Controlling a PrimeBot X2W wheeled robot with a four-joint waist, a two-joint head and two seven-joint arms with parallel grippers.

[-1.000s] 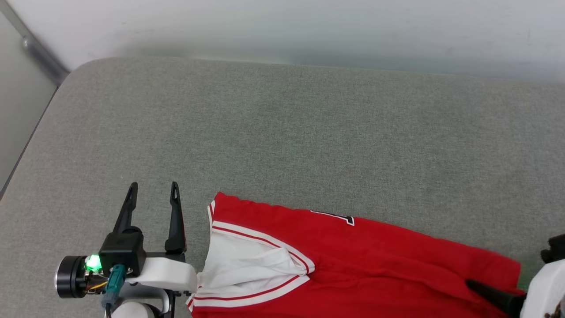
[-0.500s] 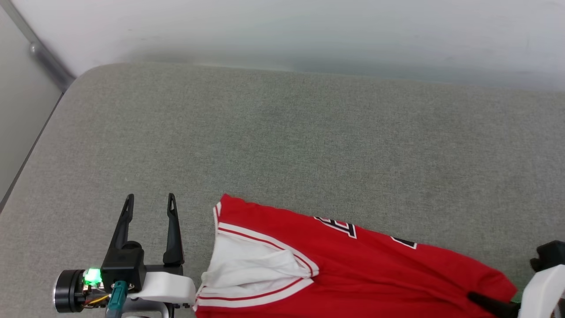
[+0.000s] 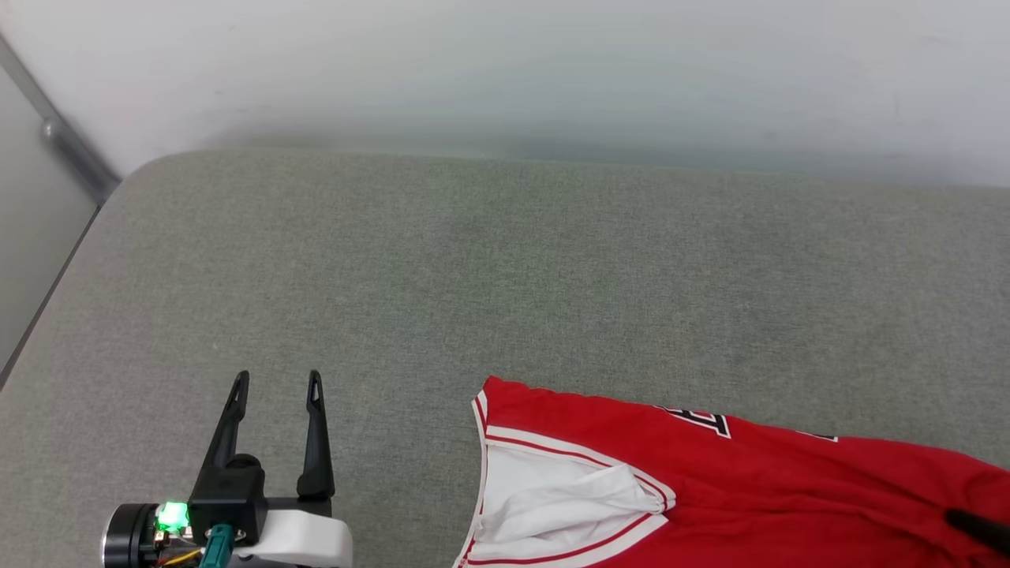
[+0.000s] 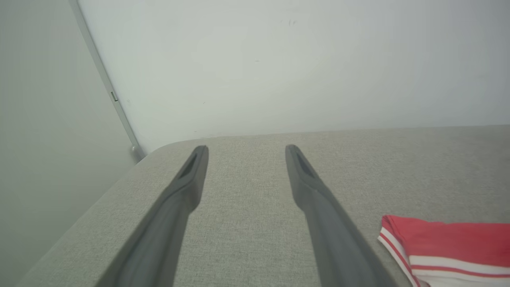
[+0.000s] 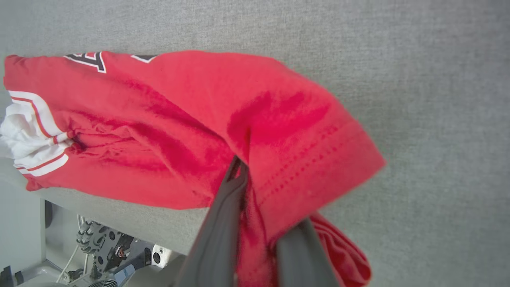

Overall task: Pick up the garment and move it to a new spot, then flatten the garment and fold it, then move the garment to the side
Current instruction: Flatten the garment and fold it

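The garment (image 3: pixel 750 489) is a red sports jersey with white, striped trim, lying bunched at the lower right of the grey cushion. My right gripper (image 5: pixel 259 187) is shut on a fold of red cloth near its hem, and the cloth drapes over one finger. One of its dark fingers (image 3: pixel 978 528) shows at the head view's right edge. My left gripper (image 3: pixel 278 379) stands open above bare cushion, well left of the garment. In the left wrist view the left gripper (image 4: pixel 246 149) holds nothing, and the garment (image 4: pixel 450 243) lies to its right.
The grey cushioned surface (image 3: pixel 473 276) stretches wide toward a white wall (image 3: pixel 505 71). Its left edge drops off beside a metal strip (image 3: pixel 71 154). In the right wrist view the cushion's near edge (image 5: pixel 131 219) lies just under the garment, with robot hardware below.
My right gripper has shut on the garment and drawn it to the right, away from the left gripper. More lettering shows on the red cloth. The head camera has shifted a little.
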